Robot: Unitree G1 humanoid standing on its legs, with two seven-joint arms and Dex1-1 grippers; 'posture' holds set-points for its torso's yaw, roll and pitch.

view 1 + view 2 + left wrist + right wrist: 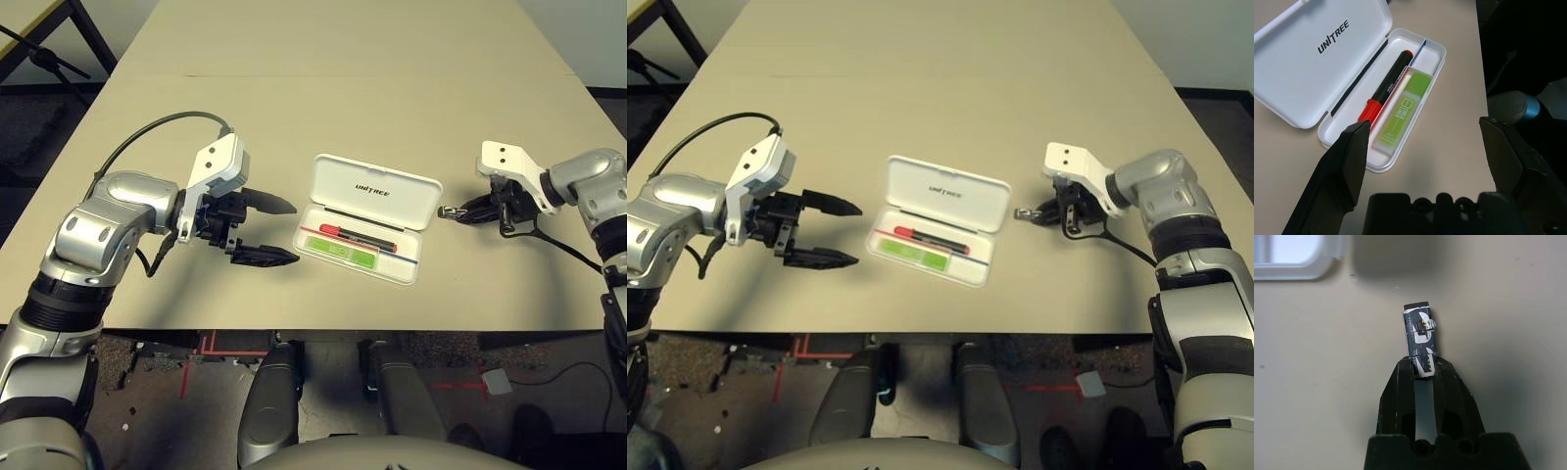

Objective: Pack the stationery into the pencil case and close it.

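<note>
The white pencil case [372, 191] lies open at the table's middle, its lettered lid tipped back. In its tray rest a red marker [358, 233] with a black end and a light green bar [343, 253] side by side, also seen as the marker [1386, 90] and bar [1403, 110] in the left wrist view. Just right of the case, my right gripper [451, 211] is shut on a small dark block with white print, which sticks out past its fingertips just above the table. My left gripper [294, 232] hovers left of the case, open and holding nothing.
The beige table [313, 88] stretches far behind the case. Its front edge runs close below the case. A black cable [147, 132] loops over my left forearm, and another trails from my right wrist. Dark floor lies beyond the table's sides.
</note>
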